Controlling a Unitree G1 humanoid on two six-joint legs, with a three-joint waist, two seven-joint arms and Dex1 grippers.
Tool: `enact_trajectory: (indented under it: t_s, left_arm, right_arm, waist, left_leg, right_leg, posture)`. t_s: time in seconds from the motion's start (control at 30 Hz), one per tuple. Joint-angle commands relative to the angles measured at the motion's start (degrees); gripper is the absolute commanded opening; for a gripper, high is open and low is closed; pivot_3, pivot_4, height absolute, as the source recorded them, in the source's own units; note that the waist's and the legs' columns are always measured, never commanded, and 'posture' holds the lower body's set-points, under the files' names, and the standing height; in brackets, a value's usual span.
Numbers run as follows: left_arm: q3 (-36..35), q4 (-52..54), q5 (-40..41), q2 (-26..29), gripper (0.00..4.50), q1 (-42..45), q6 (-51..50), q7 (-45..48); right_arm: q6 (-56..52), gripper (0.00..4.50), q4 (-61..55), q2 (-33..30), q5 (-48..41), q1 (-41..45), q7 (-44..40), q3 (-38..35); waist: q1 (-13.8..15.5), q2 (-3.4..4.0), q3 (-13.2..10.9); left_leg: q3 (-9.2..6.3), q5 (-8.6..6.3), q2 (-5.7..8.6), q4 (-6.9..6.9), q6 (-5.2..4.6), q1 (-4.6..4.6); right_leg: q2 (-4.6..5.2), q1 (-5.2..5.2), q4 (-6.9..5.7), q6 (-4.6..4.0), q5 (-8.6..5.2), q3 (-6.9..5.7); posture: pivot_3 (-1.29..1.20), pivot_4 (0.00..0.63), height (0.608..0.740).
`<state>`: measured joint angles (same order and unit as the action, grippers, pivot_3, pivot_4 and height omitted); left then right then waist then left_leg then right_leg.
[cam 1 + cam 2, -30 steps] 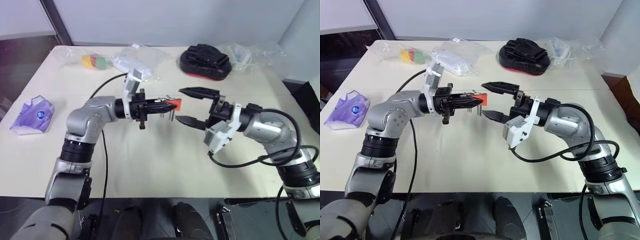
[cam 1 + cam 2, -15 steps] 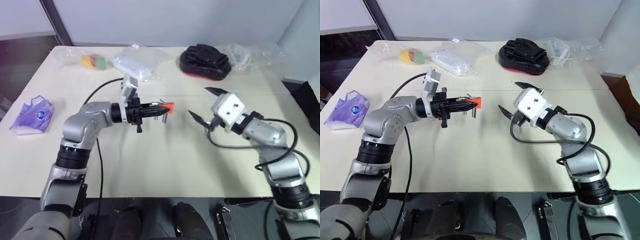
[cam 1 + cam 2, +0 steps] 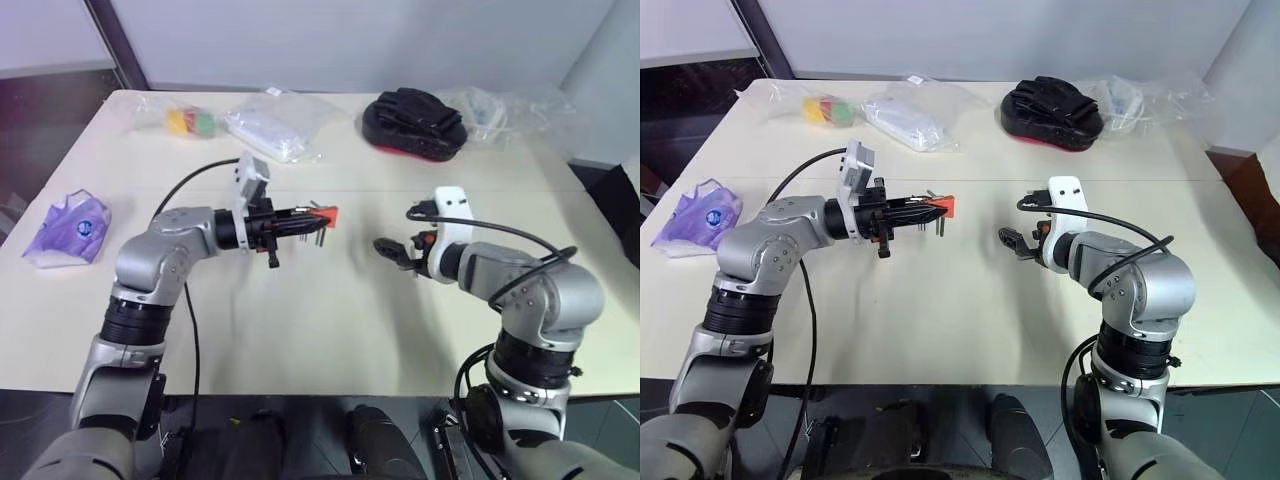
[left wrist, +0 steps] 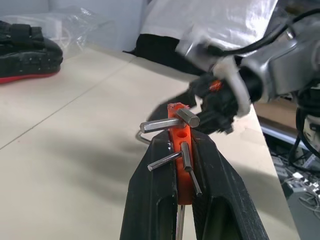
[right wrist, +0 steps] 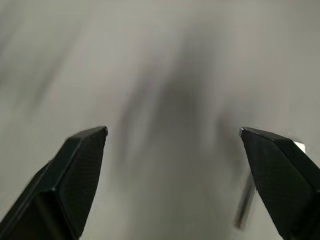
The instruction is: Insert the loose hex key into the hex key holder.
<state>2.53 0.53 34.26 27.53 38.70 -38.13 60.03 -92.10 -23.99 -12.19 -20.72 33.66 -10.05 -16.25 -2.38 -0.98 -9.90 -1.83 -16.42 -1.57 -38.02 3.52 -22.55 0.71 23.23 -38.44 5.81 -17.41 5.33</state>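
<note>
**One thin key sitting off-centre in a wide grip**

Over the beige table (image 3: 330, 330), the right gripper (image 5: 172, 132) is hovering with its fingers spread wide. The left gripper (image 4: 180, 146) is clamping the red-orange plastic hex key holder (image 4: 178, 150) level in the air, its silver-grey keys sticking out. The loose silver-grey hex key (image 5: 243, 205) is apparently lying flat on the table, close beside one finger. Its long axis is running roughly along the fingers. Closing now is risking a nudge that rolls the key away.

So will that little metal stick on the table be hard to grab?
Probably tricky. The loose hex key looks thin and lies flat on the table, so the open right gripper might slip off it. It looks like bare metal, so likely stiff, not bendy, and it may skid if nudged.
</note>
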Motion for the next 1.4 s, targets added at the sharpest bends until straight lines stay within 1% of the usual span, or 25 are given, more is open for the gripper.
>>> enact_trajectory:
  t_s: [0.03, 0.23, 0.47, 0.63, 0.93, 0.97, 1.0, 1.03, 1.13, 1.23, 1.4]
  left_arm:
    - [-1.2, 2.8, 0.8, 0.7, 0.00, -0.2, -0.1, -0.3]
    - [-1.4, 4.0, 0.9, 1.0, 0.00, -1.0, -0.4, -1.2]
    - [-1.7, 4.8, 1.2, 0.9, 0.00, -1.4, -0.5, -2.5]
    - [-2.1, 5.0, 1.3, 0.7, 0.00, -1.4, -0.3, -3.6]
    - [-2.4, 6.2, 1.4, 0.6, 0.00, -2.2, -0.6, -4.9]
    - [-2.5, 6.3, 1.4, 0.5, 0.00, -2.3, -0.6, -5.1]
    - [-2.5, 6.3, 1.3, 0.5, 0.00, -2.3, -0.6, -5.2]
    - [-2.5, 6.5, 1.3, 0.5, 0.00, -2.4, -0.7, -5.3]
    - [-2.5, 6.9, 1.4, 0.4, 0.00, -2.7, -0.8, -5.7]
    - [-2.4, 7.1, 1.4, 0.1, 0.00, -2.8, -0.8, -6.0]
    - [-2.4, 6.8, 1.2, -0.1, 0.00, -2.8, -0.4, -6.1]
  right_arm:
    - [-0.4, 4.42, 1.0, -0.3, -4.7, 0.1, 5.2, -1.6]
    - [-0.4, 4.42, 3.8, -2.5, -9.0, 1.3, 11.5, -1.0]
    - [-0.4, 4.42, 7.3, -2.8, -11.9, 3.6, 16.4, -0.3]
    - [-0.4, 4.42, 11.0, -3.3, -11.3, 4.8, 17.3, 1.6]
    - [-0.4, 4.42, 14.0, -3.3, -8.2, 5.7, 15.7, 5.0]
    - [-0.4, 3.91, 14.3, -3.2, -7.7, 5.9, 15.5, 5.3]
    - [-0.4, 3.62, 14.6, -3.2, -7.1, 6.2, 15.1, 5.7]
    - [-0.2, 3.21, 15.0, -3.2, -6.4, 6.4, 14.8, 6.1]
    - [0.7, 1.49, 16.5, -2.9, -4.6, 6.9, 13.7, 6.9]
    - [1.9, 0.04, 17.4, -3.0, -3.1, 7.0, 12.5, 8.1]
    - [2.9, 0.04, 17.5, -2.7, -1.3, 7.0, 10.6, 9.6]
  waist:
    - [-0.2, 0.00, 0.0]
    - [-0.2, 0.01, 0.0]
    - [-0.3, 0.00, 0.0]
    - [-0.2, 0.01, 0.0]
    - [-0.3, 0.00, 0.0]
    - [-0.3, 0.00, 0.0]
    - [-0.3, 0.01, 0.0]
    - [-0.3, 0.01, 0.0]
    - [-0.4, 0.01, 0.0]
    - [-0.6, 0.00, 0.0]
    - [-1.2, -0.01, 0.0]
  left_leg:
    - [0.00, 0.00, -0.01, 0.01, 0.00, 0.00]
    - [0.00, 0.00, -0.04, 0.04, 0.00, 0.01]
    - [0.01, 0.00, -0.03, 0.05, 0.00, 0.01]
    - [0.02, 0.00, -0.03, 0.05, -0.01, 0.00]
    - [0.02, 0.00, -0.03, 0.06, -0.01, -0.01]
    - [0.02, 0.00, -0.03, 0.06, -0.01, -0.01]
    - [0.02, 0.00, -0.03, 0.06, -0.01, -0.01]
    - [0.02, 0.00, -0.03, 0.06, -0.01, -0.01]
    - [0.02, 0.00, -0.04, 0.08, -0.01, -0.01]
    - [0.02, 0.00, -0.04, 0.09, -0.01, 0.00]
    - [0.01, 0.00, -0.04, 0.09, -0.01, 0.01]
  right_leg:
    - [0.00, 0.00, 0.00, 0.00, 0.00, 0.00]
    - [-0.06, 0.03, -0.01, 0.00, 0.00, 0.00]
    - [-0.07, 0.03, 0.00, 0.00, 0.00, 0.00]
    - [-0.07, 0.03, 0.01, 0.00, 0.00, 0.00]
    - [-0.08, 0.04, 0.05, 0.00, 0.00, 0.00]
    - [-0.08, 0.04, 0.05, 0.00, 0.00, 0.00]
    - [-0.08, 0.04, 0.06, 0.00, 0.00, 0.00]
    - [-0.09, 0.04, 0.06, 0.00, 0.00, 0.00]
    - [-0.10, 0.04, 0.06, 0.00, 0.00, 0.00]
    - [-0.10, 0.04, 0.08, 0.00, 0.00, 0.00]
    - [-0.10, 0.02, 0.08, 0.00, 0.00, 0.00]
  posture:
    - [0.00, 0.150, 0.740]
    - [0.00, 0.150, 0.740]
    - [0.00, 0.150, 0.740]
    - [0.00, 0.150, 0.740]
    - [0.00, 0.150, 0.740]
    - [0.00, 0.150, 0.740]
    - [0.00, 0.150, 0.740]
    - [0.00, 0.150, 0.740]
    - [0.00, 0.150, 0.740]
    - [0.00, 0.150, 0.740]
    - [0.00, 0.150, 0.740]
